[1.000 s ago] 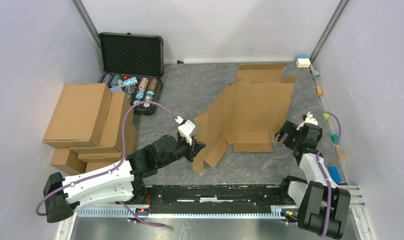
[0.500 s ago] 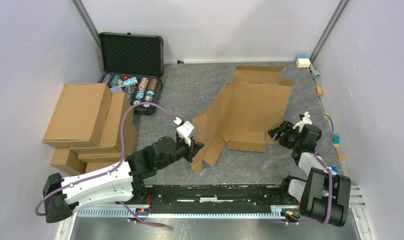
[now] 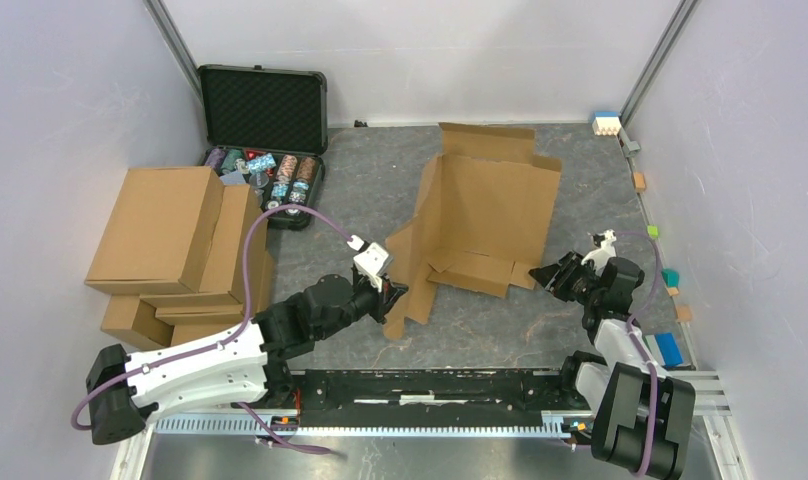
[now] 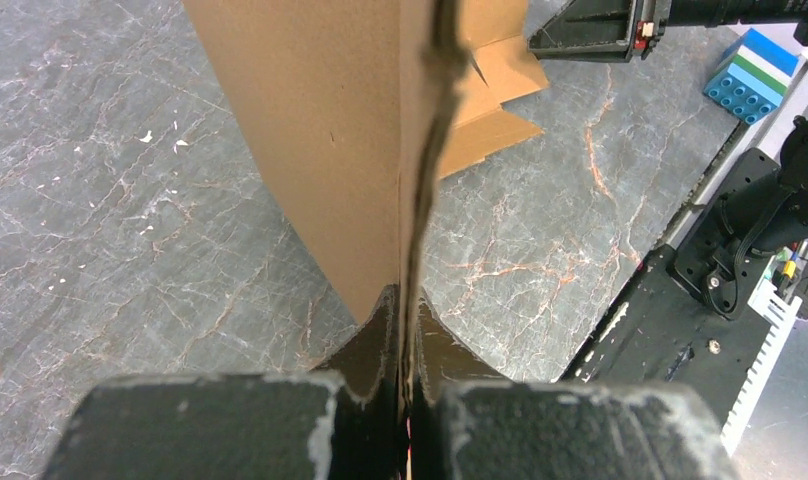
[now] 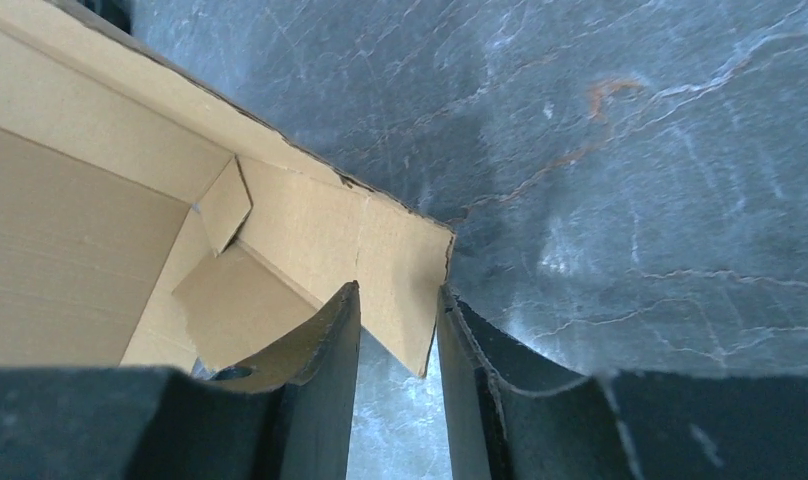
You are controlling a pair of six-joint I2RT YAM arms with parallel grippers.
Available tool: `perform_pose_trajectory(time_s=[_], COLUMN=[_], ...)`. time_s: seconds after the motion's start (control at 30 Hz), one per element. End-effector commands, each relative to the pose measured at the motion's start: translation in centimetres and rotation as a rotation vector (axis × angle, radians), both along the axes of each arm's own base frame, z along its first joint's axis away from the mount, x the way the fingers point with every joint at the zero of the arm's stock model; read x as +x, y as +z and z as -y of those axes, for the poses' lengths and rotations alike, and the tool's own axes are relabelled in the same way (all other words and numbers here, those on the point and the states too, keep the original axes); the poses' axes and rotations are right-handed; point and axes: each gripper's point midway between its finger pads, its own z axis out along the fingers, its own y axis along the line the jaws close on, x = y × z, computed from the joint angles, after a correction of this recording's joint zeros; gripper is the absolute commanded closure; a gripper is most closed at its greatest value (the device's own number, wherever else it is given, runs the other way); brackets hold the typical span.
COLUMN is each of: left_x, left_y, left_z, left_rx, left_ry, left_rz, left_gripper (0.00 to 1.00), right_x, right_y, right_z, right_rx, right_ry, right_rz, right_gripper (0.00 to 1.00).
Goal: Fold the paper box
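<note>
Well, the paper box stands half-raised near the middle of the grey table, its big panel tilted up, well apart from the stack of ready-made cartons on the left. The left gripper is clenched on the thin edge of the box's near-left flap, with the cardboard running straight out from between its fingers. I'd say it serves as an anchor, so the sheet cannot slide while the other side is worked. The right gripper sits low at the near-right corner. Its jaws are apart, and the corner of a side flap hangs between them, not pinched as far as I can see. That placement looks meant for nipping the flap and swinging it upright along its crease.
</note>
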Motion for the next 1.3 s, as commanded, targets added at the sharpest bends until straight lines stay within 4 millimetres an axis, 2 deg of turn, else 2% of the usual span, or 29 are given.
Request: perform_pose_trajectory(time_s=[0.0,0.17,0.3,0.4,0.7,0.87,0.97,1.03,1.1,1.2,1.27], left_x=[-0.4,-0.6,-0.6,-0.6,-0.7,-0.8,-0.7,-0.7,-0.7,-0.8,-0.8], left_y=[-1.1,-1.4,-1.6,-1.7,-2.0,-2.2,-2.2,-2.1,-2.1,-2.2,-2.1], left_z=[-0.1,-0.1,-0.1,0.0,-0.1,0.0,-0.1,-0.1,-0.1,0.0,0.0], left_rx=[0.028,0.036,0.041,0.046,0.048,0.057,0.058,0.056,0.056,0.055,0.051], left_ry=[-0.026,-0.035,-0.037,-0.037,-0.037,-0.041,-0.039,-0.037,-0.036,-0.039,-0.04], left_rz=[0.015,0.011,0.009,0.008,0.005,0.001,0.004,0.005,0.005,0.001,0.0], left_gripper=[0.98,0.98,0.98,0.98,0.98,0.98,0.98,0.98,0.98,0.98,0.98], right_x=[-0.6,-0.6,-0.7,-0.7,-1.1,-1.5,-1.8,-1.7,-1.5,-1.4,-0.7], right_y=[1.4,3.1,4.9,6.2,8.3,11.6,12.8,12.9,12.0,10.3,8.2], right_z=[-2.0,-2.8,-3.5,-4.0,-7.1,-8.6,-9.5,-9.7,-9.8,-9.9,-9.4], right_rx=[0.102,0.184,0.25,0.283,0.351,0.43,0.448,0.434,0.407,0.344,0.233], right_ry=[0.083,0.083,0.098,0.103,0.209,0.269,0.304,0.312,0.311,0.32,0.304], right_rz=[0.04,0.08,0.113,0.141,0.166,0.225,0.234,0.231,0.208,0.198,0.166], right_gripper=[0.62,0.63,0.7,0.72,0.72,0.72,0.69,0.65,0.62,0.46,0.34])
